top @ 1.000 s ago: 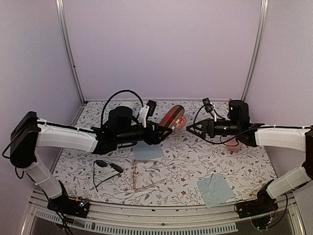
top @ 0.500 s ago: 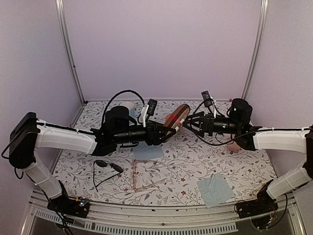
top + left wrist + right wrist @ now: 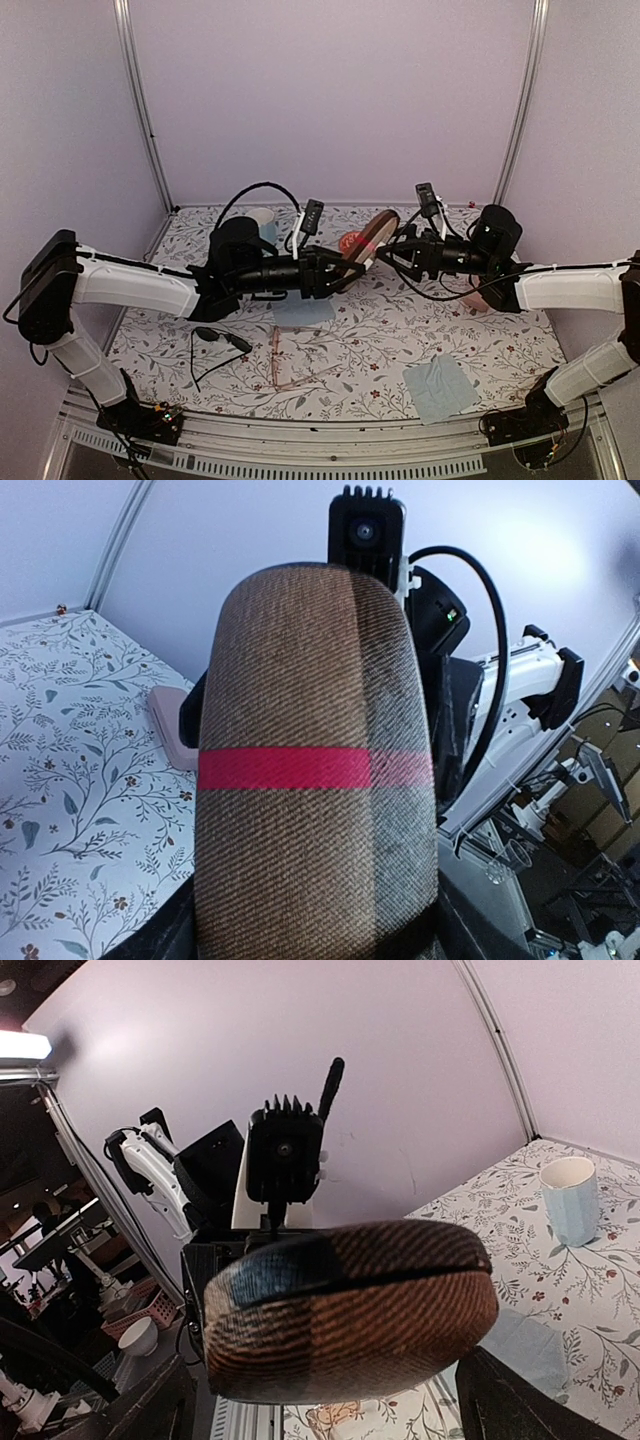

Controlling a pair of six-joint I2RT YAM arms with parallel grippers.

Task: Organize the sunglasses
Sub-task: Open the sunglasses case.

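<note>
The black sunglasses (image 3: 216, 338) lie on the table at the front left. To their right lies the thin pinkish see-through pair (image 3: 296, 366). Above the table's middle my left gripper (image 3: 345, 268) is shut on the lower end of a brown case with a red band (image 3: 368, 238), which fills the left wrist view (image 3: 312, 780). My right gripper (image 3: 392, 250) is open at the case's far end. In the right wrist view that rounded end (image 3: 350, 1310) sits between the two fingers (image 3: 150, 1410), with small gaps on both sides.
A pink case (image 3: 482, 296) lies half hidden behind the right arm and shows again in the left wrist view (image 3: 170, 725). Two pale blue cloths lie on the table, one mid-table (image 3: 303, 311) and one front right (image 3: 440, 388). A white-and-blue cup (image 3: 262, 218) stands at the back.
My right gripper has risen at the brown case, and its fingers now straddle the case's far end. The left arm has carried the case a little right and up.
</note>
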